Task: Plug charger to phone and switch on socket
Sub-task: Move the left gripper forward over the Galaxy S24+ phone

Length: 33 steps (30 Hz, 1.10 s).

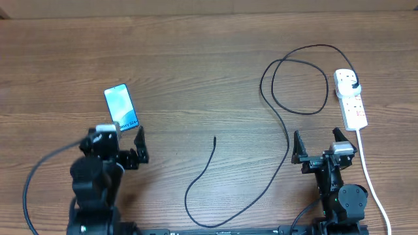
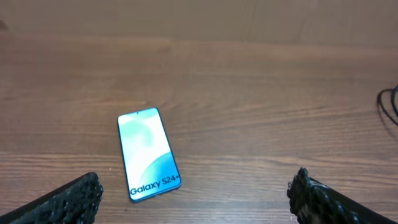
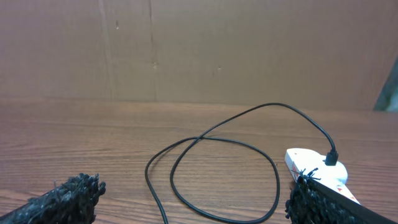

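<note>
The phone [image 1: 121,108] lies face up at the upper left, just past the left gripper [image 2: 196,180]. Both that one and the right gripper [image 1: 319,142] are spread wide and hold nothing. The socket [image 1: 351,99] sits far right. The charger [image 1: 288,147] has its plug [image 1: 353,83] in the top hole, and its tip lies loose mid-frame.

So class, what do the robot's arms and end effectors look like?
The left arm and right arm are black with rounded joints. The left end effector and right end effector each have two rough-textured black fingers and a pale grey block. A black lead loops beside the left arm.
</note>
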Each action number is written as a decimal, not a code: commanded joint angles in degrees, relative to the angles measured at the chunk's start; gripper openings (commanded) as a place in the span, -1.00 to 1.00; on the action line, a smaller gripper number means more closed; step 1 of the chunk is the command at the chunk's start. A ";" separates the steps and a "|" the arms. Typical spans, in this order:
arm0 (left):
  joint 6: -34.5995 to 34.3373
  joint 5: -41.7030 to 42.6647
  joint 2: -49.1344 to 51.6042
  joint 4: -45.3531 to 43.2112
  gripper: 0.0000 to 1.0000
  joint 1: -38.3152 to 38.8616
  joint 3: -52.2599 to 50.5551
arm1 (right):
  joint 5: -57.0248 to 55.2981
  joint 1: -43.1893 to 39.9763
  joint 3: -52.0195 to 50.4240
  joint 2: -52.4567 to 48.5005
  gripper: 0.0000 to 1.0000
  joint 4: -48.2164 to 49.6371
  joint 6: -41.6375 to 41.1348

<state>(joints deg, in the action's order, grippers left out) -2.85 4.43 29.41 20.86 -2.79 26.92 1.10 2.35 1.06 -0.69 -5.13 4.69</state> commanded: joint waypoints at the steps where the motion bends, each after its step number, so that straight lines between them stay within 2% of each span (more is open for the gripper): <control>1: -0.11 -0.37 5.79 1.40 0.99 -0.68 5.31 | -0.11 0.31 -0.61 0.57 1.00 0.28 -0.13; 23: 0.31 -0.37 33.14 21.44 0.99 -0.68 30.03 | -0.11 0.31 -0.61 0.55 1.00 0.31 -0.13; 27: 0.90 0.59 36.41 25.99 0.99 -0.68 34.67 | -0.11 0.31 -0.61 0.55 1.00 0.31 -0.13; 28: 3.13 2.58 37.35 27.56 0.99 -0.68 36.33 | -0.11 0.31 -0.61 0.57 1.00 0.28 -0.13; 33: 4.28 3.37 37.33 28.24 0.99 -0.59 36.89 | -0.11 0.33 -0.61 0.57 1.00 0.31 -0.13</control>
<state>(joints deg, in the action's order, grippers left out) -0.75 6.02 66.76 48.53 -3.07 62.02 1.08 2.35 1.06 -0.69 -5.15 4.71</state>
